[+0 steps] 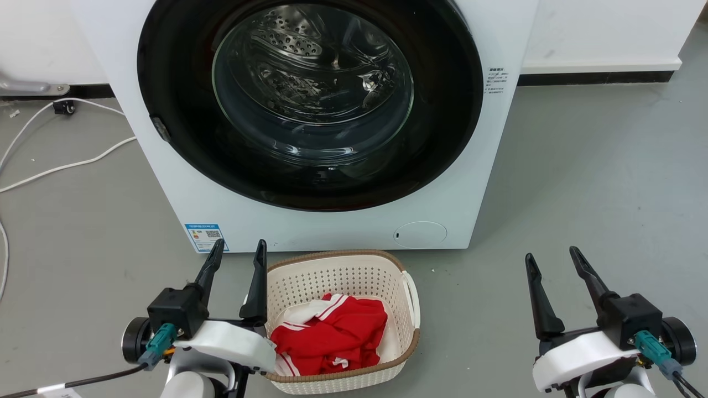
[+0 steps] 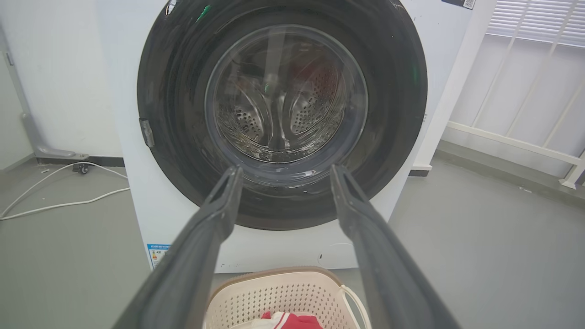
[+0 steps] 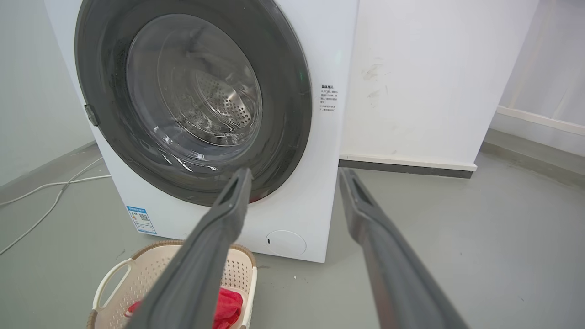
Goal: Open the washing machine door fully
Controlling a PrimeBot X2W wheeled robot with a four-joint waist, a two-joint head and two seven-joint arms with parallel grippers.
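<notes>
The door (image 1: 310, 99) is shut, flat against the front of the washing machine (image 1: 182, 204), with nothing touching it. A small grey hinge (image 1: 160, 128) sits on its left rim at about mid-height, so it probably swings from the left.

Both grippers hang low, well short of the door, which lies ahead of and above them. The left gripper (image 1: 240, 243) has its fingers spread and empty, as does the right gripper (image 1: 552, 253). The left one is nearer the hinge. A laundry basket (image 1: 332, 253) holding red cloth (image 1: 337, 331) stands just beside it, below the door.
</notes>
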